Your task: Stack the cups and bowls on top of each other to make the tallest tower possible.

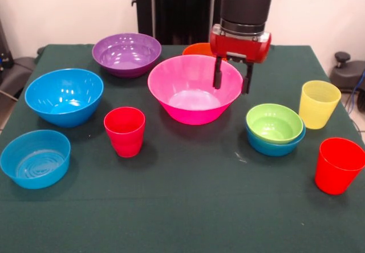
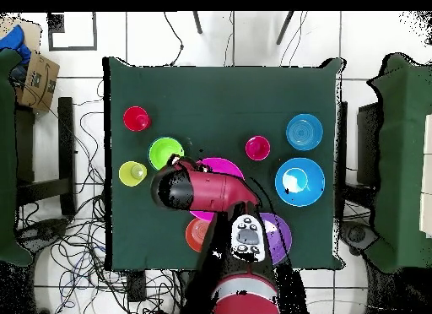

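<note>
My gripper (image 1: 231,77) hangs open over the right rim of the big pink bowl (image 1: 194,93), with nothing between its fingers. The orange bowl (image 1: 195,49) peeks out behind the pink one. A lime green bowl (image 1: 274,122) sits nested in a blue bowl (image 1: 276,145); this is the only stacked pair, and no tower shows. One red cup (image 1: 124,131) stands left of the pink bowl, another red cup (image 1: 338,165) at the front right, and the yellow cup (image 1: 319,103) behind it. In the overhead view the arm (image 2: 202,191) hides the gripper and part of the pink bowl (image 2: 223,168).
A purple bowl (image 1: 126,53) sits at the back left. A large blue bowl (image 1: 64,96) and a smaller blue bowl (image 1: 35,158) stand along the left side. Green cloth (image 1: 194,207) covers the table. Cables lie on the floor around the table (image 2: 84,159).
</note>
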Controlling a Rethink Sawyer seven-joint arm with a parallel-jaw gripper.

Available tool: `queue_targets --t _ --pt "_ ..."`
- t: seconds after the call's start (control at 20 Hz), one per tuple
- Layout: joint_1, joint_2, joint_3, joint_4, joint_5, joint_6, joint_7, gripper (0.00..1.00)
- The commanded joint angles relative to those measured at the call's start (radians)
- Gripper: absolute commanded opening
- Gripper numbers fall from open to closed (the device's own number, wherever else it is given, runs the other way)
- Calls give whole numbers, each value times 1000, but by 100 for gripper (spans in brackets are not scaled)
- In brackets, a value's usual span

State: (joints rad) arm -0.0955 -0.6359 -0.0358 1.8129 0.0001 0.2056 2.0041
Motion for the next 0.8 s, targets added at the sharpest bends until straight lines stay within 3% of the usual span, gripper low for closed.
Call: queue_targets --t 0.05,0.35,0.8 --pt "21 87 91 35 25 -49 162 100" --pt "20 71 99 47 36 -46 168 100" --pt "25 110 87 22 17 -94 154 100"
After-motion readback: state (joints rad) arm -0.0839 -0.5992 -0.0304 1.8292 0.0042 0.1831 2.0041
